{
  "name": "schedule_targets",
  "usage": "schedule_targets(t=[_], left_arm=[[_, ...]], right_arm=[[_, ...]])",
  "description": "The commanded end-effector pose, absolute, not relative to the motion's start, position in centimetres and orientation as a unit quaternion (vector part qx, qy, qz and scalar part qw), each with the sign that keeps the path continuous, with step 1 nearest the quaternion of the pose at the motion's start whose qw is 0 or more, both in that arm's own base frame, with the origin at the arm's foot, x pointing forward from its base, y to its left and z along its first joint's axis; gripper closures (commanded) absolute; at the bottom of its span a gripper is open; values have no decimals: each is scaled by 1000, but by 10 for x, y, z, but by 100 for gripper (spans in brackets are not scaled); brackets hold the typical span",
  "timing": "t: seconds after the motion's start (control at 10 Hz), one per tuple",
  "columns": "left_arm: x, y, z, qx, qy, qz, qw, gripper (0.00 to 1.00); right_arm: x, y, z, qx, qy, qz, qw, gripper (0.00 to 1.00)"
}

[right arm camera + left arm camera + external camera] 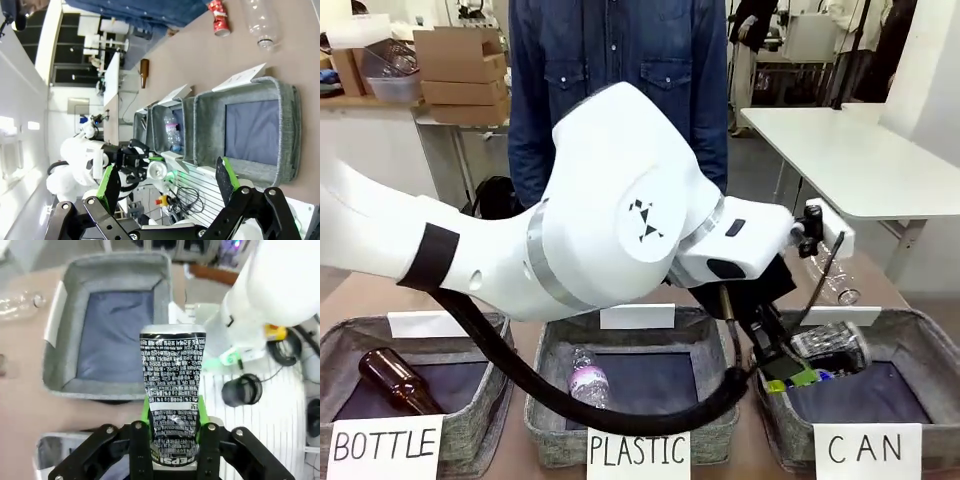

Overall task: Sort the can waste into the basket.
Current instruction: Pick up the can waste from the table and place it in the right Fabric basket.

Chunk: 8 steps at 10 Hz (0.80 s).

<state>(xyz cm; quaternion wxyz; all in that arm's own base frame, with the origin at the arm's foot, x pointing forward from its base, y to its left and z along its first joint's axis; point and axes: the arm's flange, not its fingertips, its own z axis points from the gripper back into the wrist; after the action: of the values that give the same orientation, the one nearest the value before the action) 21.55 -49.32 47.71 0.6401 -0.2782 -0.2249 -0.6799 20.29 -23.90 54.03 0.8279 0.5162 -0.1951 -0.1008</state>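
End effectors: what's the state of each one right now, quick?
Left end effector: closed on the black can.
Right end effector: open, holding nothing.

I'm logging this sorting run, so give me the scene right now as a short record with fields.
left gripper: shut on the black can, held over the CAN basket
right gripper: open, holding nothing
red can: on the table beyond the CAN basket, near a loose clear plastic bottle
PLASTIC basket: holds a small clear bottle
BOTTLE basket: holds a brown glass bottle
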Motion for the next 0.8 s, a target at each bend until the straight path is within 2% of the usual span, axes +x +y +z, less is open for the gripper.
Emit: schedule_targets(t=[0.0, 0.2, 0.4, 0.7], left_arm=[[223, -495, 466, -268, -217, -688, 639, 63], [271, -559, 452, -263, -264, -730, 573, 63], [283, -606, 438, -256, -289, -746, 543, 63], [285, -611, 429, -245, -290, -744, 550, 63]], right_arm=[[202, -237, 541, 524, -201, -102, 821, 0], [202, -237, 541, 524, -201, -102, 821, 0], [202, -237, 541, 524, -201, -102, 821, 0], [202, -237, 541, 524, -201, -102, 821, 0]])
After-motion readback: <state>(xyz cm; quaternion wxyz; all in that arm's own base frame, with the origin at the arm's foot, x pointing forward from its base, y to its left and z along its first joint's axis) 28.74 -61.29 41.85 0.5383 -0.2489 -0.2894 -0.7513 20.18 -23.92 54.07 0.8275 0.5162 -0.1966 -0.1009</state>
